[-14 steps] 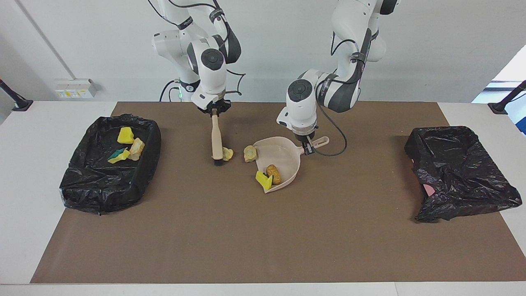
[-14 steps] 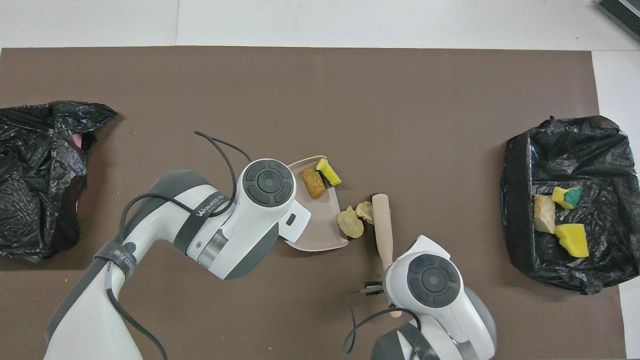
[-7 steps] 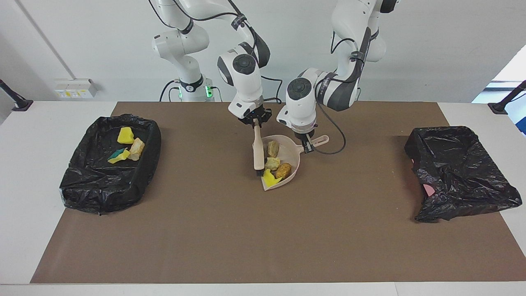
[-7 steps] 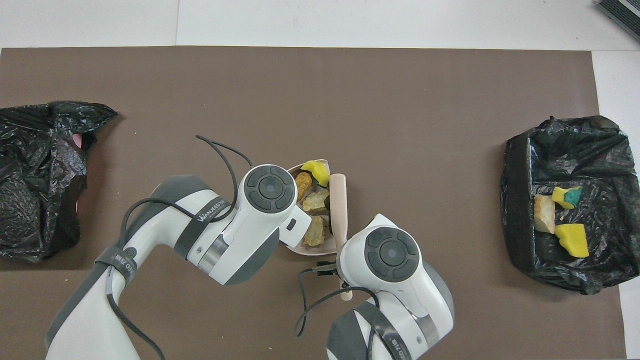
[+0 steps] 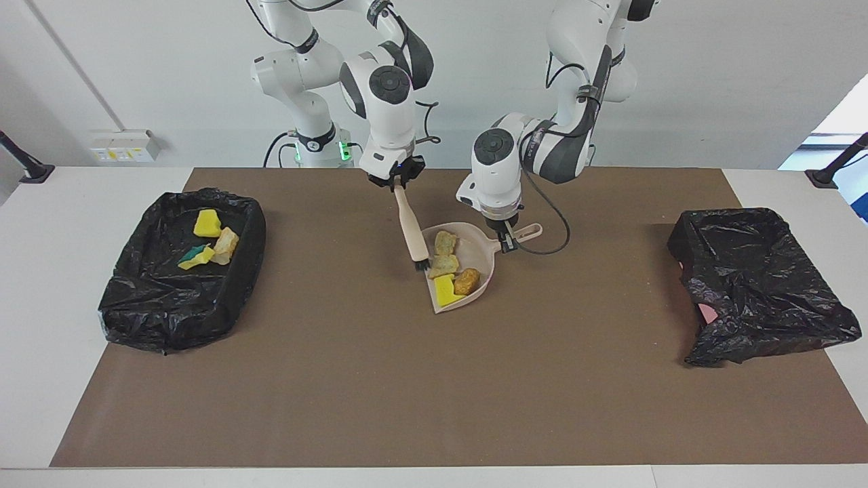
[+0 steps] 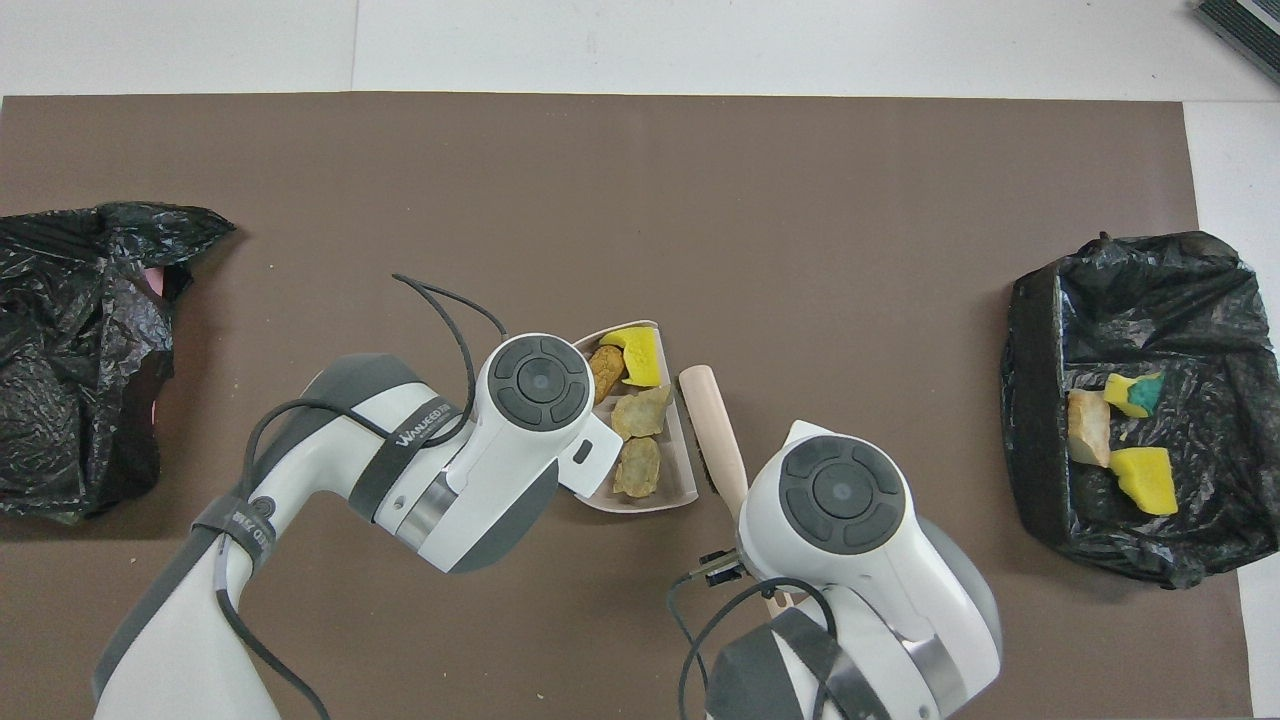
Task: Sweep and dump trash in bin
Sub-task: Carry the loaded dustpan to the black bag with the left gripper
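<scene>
White room, brown-topped desk.
I am looking at a plain white wall point(image 5: 712, 81) standing past the white desk point(image 5: 41, 285), a brown mat point(image 5: 420, 379) covering most of it, a socket strip point(image 5: 122, 145) sitting low on the wall, daylight showing at a window point(image 5: 841, 115).

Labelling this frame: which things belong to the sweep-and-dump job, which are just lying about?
Job: brush in right gripper; dustpan in left gripper; four foam chunks in it; bin with three chunks.

Lying about: crumpled black bag, brown mat.
</scene>
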### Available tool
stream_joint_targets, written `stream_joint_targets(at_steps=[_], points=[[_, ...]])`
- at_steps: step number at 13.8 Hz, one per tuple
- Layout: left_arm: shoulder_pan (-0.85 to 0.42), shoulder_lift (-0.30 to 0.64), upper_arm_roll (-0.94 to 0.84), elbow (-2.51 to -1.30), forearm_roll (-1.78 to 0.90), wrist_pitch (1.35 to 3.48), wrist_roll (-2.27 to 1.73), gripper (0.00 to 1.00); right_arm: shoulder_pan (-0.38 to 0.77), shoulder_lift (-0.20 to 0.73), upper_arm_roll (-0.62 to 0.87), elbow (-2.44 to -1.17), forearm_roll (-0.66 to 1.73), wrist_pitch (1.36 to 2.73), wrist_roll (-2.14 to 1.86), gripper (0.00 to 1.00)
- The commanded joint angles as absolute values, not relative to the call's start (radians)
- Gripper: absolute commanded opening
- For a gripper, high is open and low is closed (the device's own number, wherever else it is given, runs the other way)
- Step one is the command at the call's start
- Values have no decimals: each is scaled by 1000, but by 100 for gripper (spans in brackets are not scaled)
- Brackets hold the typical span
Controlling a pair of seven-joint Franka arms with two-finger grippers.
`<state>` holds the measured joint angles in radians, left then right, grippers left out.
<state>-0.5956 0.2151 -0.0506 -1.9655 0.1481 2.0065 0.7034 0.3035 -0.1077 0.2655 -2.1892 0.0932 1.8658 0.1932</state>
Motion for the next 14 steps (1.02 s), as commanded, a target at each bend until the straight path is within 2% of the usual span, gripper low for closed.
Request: stream_joint_targets(at_steps=[1, 5, 9, 12, 14], points=[[-629, 178, -41, -2008, 167, 2028, 713, 0, 272, -114, 273, -2198, 20, 1847, 88, 0], [-611, 158, -35, -1999, 169, 2029, 779, 0, 258, -135, 281, -2209, 2, 1764, 205, 0], [-491, 103, -34, -2002, 167, 2017, 946, 0, 307, -166, 284, -2214, 88, 1712, 376, 0], [-359, 17, -34, -2009, 167, 1994, 1162, 0, 394, -189, 284, -2241, 233, 1811, 512, 0], [-244, -30, -34, -2010, 167, 1965, 1273, 0, 468, -158, 284, -2250, 247, 1885, 625, 0]])
